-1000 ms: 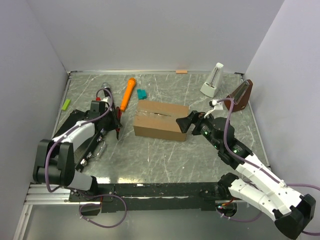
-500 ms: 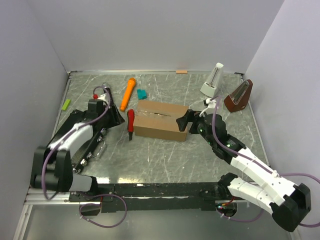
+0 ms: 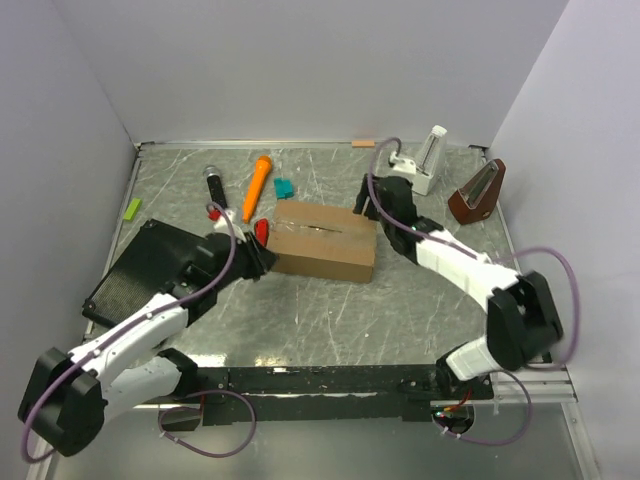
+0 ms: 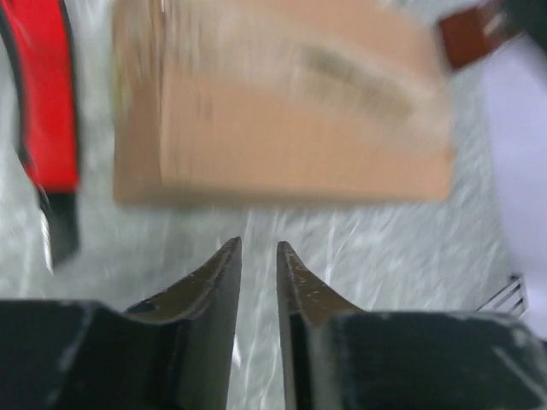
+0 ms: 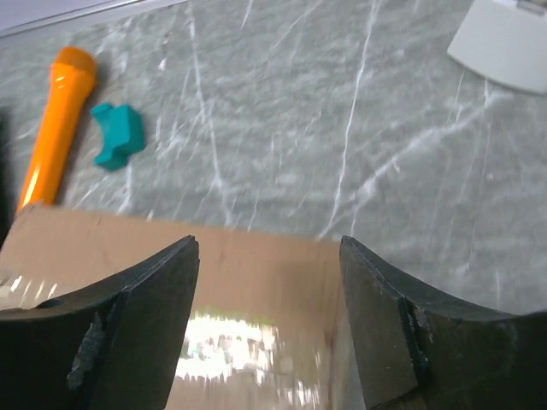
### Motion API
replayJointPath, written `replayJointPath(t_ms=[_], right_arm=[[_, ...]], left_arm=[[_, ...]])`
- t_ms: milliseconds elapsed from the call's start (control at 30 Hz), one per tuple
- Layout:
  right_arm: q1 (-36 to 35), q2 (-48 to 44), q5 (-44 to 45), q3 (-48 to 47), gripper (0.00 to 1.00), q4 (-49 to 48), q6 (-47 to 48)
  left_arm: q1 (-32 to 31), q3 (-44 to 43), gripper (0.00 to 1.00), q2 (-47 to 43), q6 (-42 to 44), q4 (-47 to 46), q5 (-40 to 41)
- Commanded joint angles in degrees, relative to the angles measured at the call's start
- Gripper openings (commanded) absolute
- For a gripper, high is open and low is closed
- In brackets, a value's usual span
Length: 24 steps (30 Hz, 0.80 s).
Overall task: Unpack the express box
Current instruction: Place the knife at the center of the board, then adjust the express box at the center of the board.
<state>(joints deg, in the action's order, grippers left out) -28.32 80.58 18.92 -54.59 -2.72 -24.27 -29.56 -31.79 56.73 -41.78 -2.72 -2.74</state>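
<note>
The express box (image 3: 322,242), brown cardboard with a clear tape strip along its top seam, lies closed in the middle of the table. My left gripper (image 3: 258,256) hovers at the box's left end; in the left wrist view its jaws (image 4: 258,246) stand a narrow gap apart with only table between them, facing the box (image 4: 282,128). A red-handled cutter (image 4: 43,94) lies just left of the box. My right gripper (image 3: 376,200) hovers over the box's far right corner, jaws wide open (image 5: 269,243) above the taped top (image 5: 231,333).
A flat black ribbed case (image 3: 150,265) lies at the left. An orange microphone (image 3: 258,187), a teal piece (image 3: 284,187) and a black microphone lie behind the box. A white stand (image 3: 425,165) and a brown metronome (image 3: 478,192) are at the back right.
The left gripper let go of the red cutter, which now lies by the box's left end, and moved right toward the box. The right arm swung from the box's right end to its far corner.
</note>
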Motion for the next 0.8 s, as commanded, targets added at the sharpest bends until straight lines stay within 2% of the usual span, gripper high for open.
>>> replayJointPath(t_ms=[0,67,200,333,467,667,767], right_arm=[[0.63,8.44,2.62,-9.03,0.73,-2.12,4.14],[0.89,11.96,0.69,-10.71,0.73,-3.51,6.33],[0.98,18.46,-1.07,-15.54,0.75,2.17,6.43],[0.98,19.53,-3.89,-14.33,0.56,5.70,5.73],[1.07,16.47,-4.06,-9.67,0.48,8.08,3.80],[0.02,7.51,-6.17,1.39,0.47,9.93,-0.25],[-1.65,1.80,-7.57,5.88,0.47,11.77,-1.56]], left_arm=[[-5.85,0.94,0.26,2.94,-5.42,0.17,6.17],[-7.87,0.85,0.24,4.61,-6.03,0.17,6.87],[-10.25,-0.20,0.22,9.35,-7.35,-0.18,6.79],[-11.48,-2.48,0.19,15.06,-7.62,1.13,6.96],[-11.48,-5.99,0.32,21.83,-5.42,4.81,9.24],[-11.66,-9.25,0.47,26.94,-3.49,6.16,10.83],[-11.66,-9.69,0.50,26.85,-1.56,4.05,11.27]])
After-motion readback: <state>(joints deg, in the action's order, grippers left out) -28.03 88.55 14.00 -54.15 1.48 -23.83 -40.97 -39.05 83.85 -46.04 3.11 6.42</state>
